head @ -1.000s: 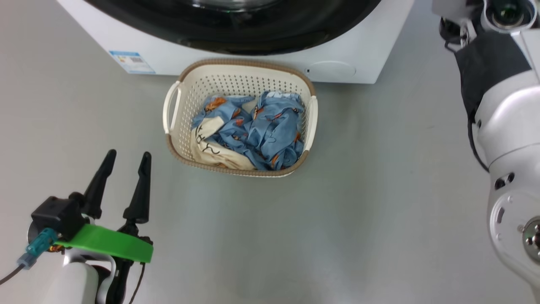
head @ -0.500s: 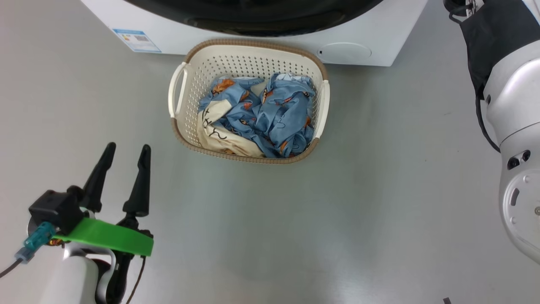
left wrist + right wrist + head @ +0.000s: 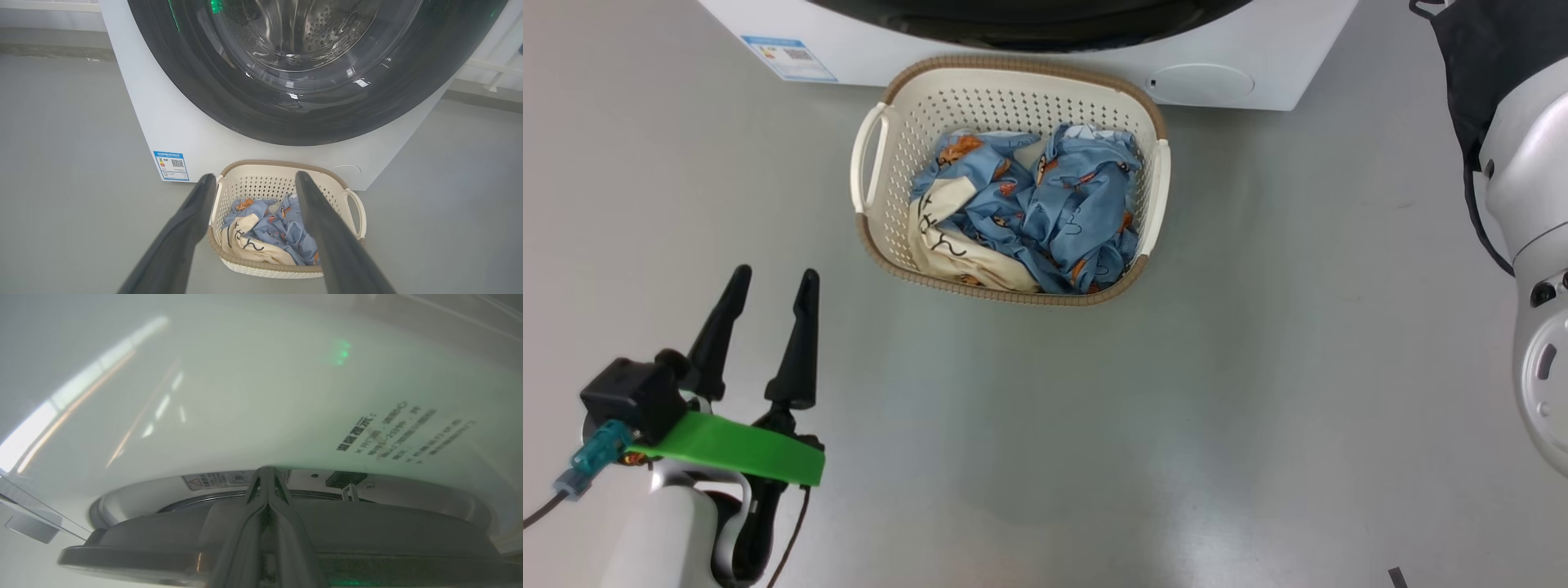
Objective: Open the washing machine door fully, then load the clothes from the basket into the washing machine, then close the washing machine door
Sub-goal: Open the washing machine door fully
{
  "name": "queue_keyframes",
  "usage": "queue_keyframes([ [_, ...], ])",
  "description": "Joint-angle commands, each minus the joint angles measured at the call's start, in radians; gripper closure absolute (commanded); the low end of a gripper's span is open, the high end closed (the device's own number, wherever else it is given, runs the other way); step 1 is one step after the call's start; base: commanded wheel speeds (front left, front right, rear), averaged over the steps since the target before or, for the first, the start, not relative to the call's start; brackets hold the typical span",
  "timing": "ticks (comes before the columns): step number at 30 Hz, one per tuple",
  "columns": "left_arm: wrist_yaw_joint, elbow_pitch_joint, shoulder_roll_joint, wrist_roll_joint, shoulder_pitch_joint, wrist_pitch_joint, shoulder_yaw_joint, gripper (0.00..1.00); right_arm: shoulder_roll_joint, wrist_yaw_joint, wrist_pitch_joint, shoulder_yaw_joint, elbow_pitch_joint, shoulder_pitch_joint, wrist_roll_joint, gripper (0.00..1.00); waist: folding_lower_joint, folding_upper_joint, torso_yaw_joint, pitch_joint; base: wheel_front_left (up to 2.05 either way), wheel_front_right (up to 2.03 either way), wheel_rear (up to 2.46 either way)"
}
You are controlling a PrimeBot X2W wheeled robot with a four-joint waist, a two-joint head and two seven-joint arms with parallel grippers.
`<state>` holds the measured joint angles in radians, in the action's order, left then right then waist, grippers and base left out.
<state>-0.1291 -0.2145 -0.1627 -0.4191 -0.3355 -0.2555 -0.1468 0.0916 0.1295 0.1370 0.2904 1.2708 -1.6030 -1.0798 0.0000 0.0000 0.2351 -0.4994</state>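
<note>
**A:** Where does the big white boxy washing machine point(image 3: 163, 122) stand in the job?

**B:** From the left wrist view, its round glossy black door point(image 3: 229, 110) looks shut or barely ajar. I judge opening it is the step in hand. The right tool point(image 3: 267, 470) has its two fingers pressed together with nothing between them. Its tips sit at the seam between the door's rim point(image 3: 367, 526) and the white front panel point(image 3: 245, 396) (a dark latch slot point(image 3: 345, 478) sits just beside them).

**A:** And the left tool point(image 3: 774, 273)?

**B:** Fingers apart and empty, hanging over the grey floor point(image 3: 1258, 367). It is well apart from the cream perforated plastic basket point(image 3: 1013, 102), which stands just before the machine.

**A:** How should the pull go?

**B:** Hook behind the rim and draw along the hinge's arc, not straight out. The gloss looks slippery and the curved edge offers little purchase. Swing it fully, because the bulging glass window point(image 3: 302, 36) needs room.

**A:** The laundry?

**B:** The light blue printed clothes point(image 3: 1045, 220), soft and crumpled with a cream piece among them, lie heaped in the basket.
</note>
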Motion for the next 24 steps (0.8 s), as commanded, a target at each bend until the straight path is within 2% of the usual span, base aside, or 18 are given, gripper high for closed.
queue_keyframes([
  [1, -0.002, 0.016, -0.028, -0.014, -0.021, -0.006, 0.034, 0.00, -0.028, 0.001, 0.011, -0.002, -0.013, -0.051, 0.014, 1.00, 0.0000, 0.0000, 0.002, -0.004, 0.00, 0.00, 0.00],
  [10, -0.002, 0.016, -0.025, -0.016, -0.031, -0.006, 0.033, 0.00, -0.027, 0.001, 0.074, -0.005, 0.012, -0.053, 0.031, 1.00, 0.0000, 0.0000, 0.010, -0.010, 0.00, 0.00, 0.00],
  [24, -0.002, 0.024, -0.025, -0.011, -0.034, -0.006, 0.038, 0.00, -0.005, 0.001, 0.262, -0.016, 0.018, -0.047, 0.038, 1.00, 0.0000, 0.0000, 0.014, -0.005, 0.00, 0.00, 0.00],
])
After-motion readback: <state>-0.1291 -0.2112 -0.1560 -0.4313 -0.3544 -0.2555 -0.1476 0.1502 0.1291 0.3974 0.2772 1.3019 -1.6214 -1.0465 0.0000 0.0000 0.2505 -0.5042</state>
